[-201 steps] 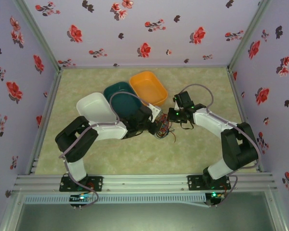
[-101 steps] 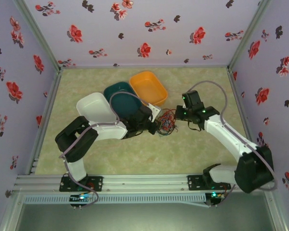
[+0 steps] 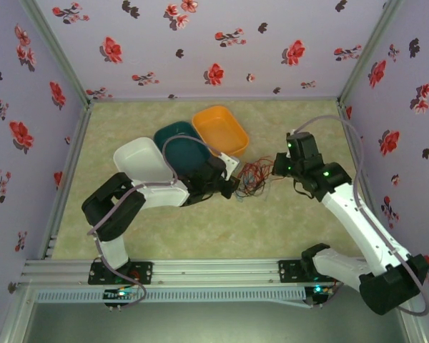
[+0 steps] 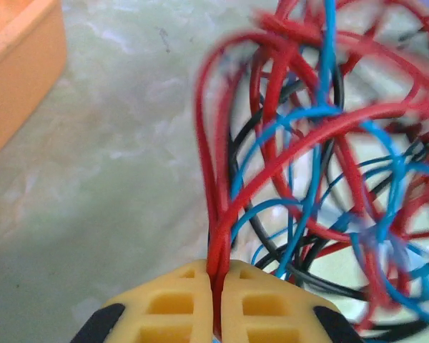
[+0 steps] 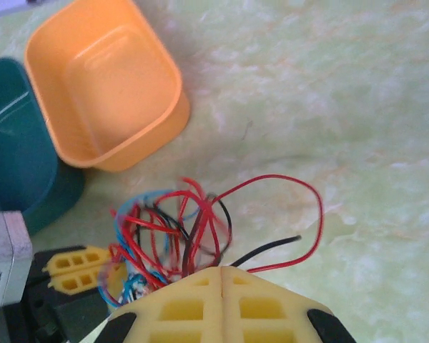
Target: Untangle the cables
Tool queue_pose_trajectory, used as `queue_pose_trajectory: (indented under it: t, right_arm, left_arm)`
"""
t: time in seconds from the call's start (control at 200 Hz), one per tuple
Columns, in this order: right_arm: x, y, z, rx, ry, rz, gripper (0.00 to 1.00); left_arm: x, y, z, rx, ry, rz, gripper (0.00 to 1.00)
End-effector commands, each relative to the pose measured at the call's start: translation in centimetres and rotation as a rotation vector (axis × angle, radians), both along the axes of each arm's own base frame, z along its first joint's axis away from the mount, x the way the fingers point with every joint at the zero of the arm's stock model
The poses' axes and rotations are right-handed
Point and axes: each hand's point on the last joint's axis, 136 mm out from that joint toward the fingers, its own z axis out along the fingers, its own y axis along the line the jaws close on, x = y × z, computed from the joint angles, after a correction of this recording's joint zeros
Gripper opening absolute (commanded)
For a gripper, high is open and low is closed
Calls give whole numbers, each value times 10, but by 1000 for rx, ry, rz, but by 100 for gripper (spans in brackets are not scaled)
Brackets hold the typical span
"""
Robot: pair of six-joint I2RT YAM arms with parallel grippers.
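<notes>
On marbled green mat, thin tangled cables, left gripper and right gripper pinching them.

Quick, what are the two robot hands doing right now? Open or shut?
Left gripper: shut, pinching red strands of the cables.
Right gripper: shut on the cables too.

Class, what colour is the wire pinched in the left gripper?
The wire is red, clearest in the left wrist view.
</notes>
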Motion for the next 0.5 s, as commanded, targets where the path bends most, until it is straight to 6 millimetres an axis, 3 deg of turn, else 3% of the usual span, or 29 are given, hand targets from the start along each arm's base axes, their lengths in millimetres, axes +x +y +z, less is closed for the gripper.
queue_pose_trajectory:
  t: [0.0,0.2,0.315,0.4,0.495]
  right_arm:
    - [2,-21,43,-52,-120,-65,0]
    - [0,-32,57,-82,-151,-104,0]
    - [1,-29,46,-89,-114,-89,0]
    - [2,-25,26,-108,-34,-77,18]
    - [1,-23,-5,-129,87,-81,28]
  left_arm:
    - [-4,16,-22,85,46,21,0]
    - [-5,18,-24,91,52,21,0]
    - [-6,19,-25,92,55,22,0]
    - [-6,18,-24,89,54,22,0]
    - [-5,17,-22,82,50,21,2]
